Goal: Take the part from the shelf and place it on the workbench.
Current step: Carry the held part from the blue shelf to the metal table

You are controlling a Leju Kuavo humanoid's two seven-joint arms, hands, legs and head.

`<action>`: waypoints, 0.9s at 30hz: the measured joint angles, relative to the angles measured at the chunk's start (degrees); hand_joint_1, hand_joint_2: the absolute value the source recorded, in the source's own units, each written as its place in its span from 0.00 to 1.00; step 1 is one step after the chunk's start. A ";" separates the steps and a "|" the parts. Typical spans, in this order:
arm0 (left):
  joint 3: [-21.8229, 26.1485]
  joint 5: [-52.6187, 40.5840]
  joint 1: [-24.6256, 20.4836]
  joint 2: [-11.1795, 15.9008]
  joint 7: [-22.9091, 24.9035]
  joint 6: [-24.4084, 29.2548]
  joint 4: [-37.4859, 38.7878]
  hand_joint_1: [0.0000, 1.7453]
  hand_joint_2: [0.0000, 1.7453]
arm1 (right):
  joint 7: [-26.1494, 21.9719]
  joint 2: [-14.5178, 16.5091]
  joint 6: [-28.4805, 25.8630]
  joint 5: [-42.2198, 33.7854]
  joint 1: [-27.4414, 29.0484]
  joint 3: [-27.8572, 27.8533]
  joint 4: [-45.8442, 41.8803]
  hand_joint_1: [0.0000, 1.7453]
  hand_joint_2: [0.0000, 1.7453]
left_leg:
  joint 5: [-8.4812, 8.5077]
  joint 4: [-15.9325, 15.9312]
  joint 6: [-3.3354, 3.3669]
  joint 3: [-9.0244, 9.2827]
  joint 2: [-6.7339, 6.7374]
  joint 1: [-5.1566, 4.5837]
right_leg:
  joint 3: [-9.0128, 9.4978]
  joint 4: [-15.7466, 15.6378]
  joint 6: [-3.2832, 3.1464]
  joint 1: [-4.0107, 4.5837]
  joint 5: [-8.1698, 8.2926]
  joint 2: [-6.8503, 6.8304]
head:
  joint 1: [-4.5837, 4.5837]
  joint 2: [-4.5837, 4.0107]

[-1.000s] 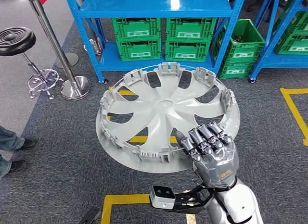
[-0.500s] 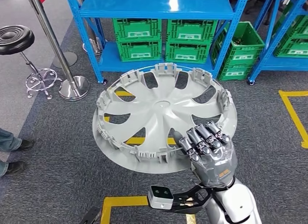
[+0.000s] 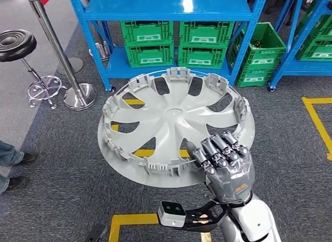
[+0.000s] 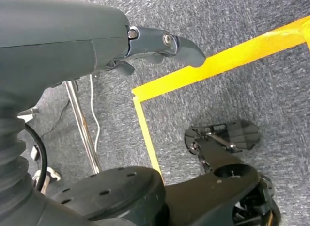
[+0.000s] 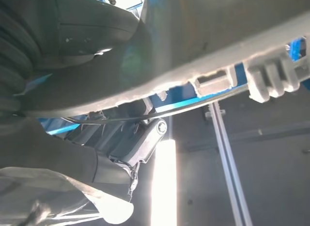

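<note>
The part is a large grey wheel cover [image 3: 168,122] with spokes and a ring of clips around its rim. It hangs above the grey carpet, tilted slightly, in front of the blue shelf [image 3: 168,5]. My right hand [image 3: 225,161] grips its near right edge, fingers curled over the top of the rim. In the right wrist view the cover's underside [image 5: 219,37] lies across my dark fingers [image 5: 139,138]. My left hand [image 4: 73,37] hangs over the floor, a finger stretched out straight, with nothing in it.
Green crates [image 3: 149,39] fill the shelf's low level, and another green crate [image 3: 260,52] stands on the floor at the right. A black stool [image 3: 17,44] and a chrome barrier post [image 3: 58,55] stand at the left. A person's shoes [image 3: 15,164] show at the left edge. Yellow tape [image 3: 317,122] marks the carpet.
The wheel cover has shifted a little to the left in my right hand's grip. The hand itself has barely moved.
</note>
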 joint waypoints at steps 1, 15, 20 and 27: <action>0.00 0.02 0.00 0.02 -0.01 0.00 0.00 0.00 1.00 | 0.03 -0.02 0.00 0.00 -0.03 0.07 0.00 1.00 1.00 | -0.65 0.89 -0.34 -0.29 0.01 0.05 | 0.24 -0.21 -0.32 -0.12 0.03 -0.05 | -0.11 0.00; 0.00 0.29 0.32 -0.05 -0.22 0.14 0.00 0.00 1.00 | 0.32 -0.18 0.00 0.00 0.06 0.23 0.15 1.00 1.00 | 1.47 -0.30 -0.78 -0.94 -0.10 0.66 | 1.86 -0.22 -0.62 0.20 -1.36 0.07 | -0.27 -0.01; 0.00 0.07 0.28 -0.01 -0.22 0.01 0.00 0.00 1.00 | 0.72 -0.20 0.00 0.00 -0.04 0.39 0.16 1.00 1.00 | 1.32 -0.24 -0.33 -0.95 -0.17 0.35 | 2.11 -0.75 -0.45 -0.01 -1.13 0.02 | -0.29 -0.01; 0.00 -0.19 0.23 0.01 -0.21 0.05 0.00 0.00 1.00 | 2.10 -0.20 0.00 0.00 -0.06 1.22 0.17 1.00 1.00 | 1.23 -0.05 0.35 -0.96 -0.17 0.03 | 2.17 -1.15 0.90 -0.41 -0.91 0.02 | -0.35 -0.01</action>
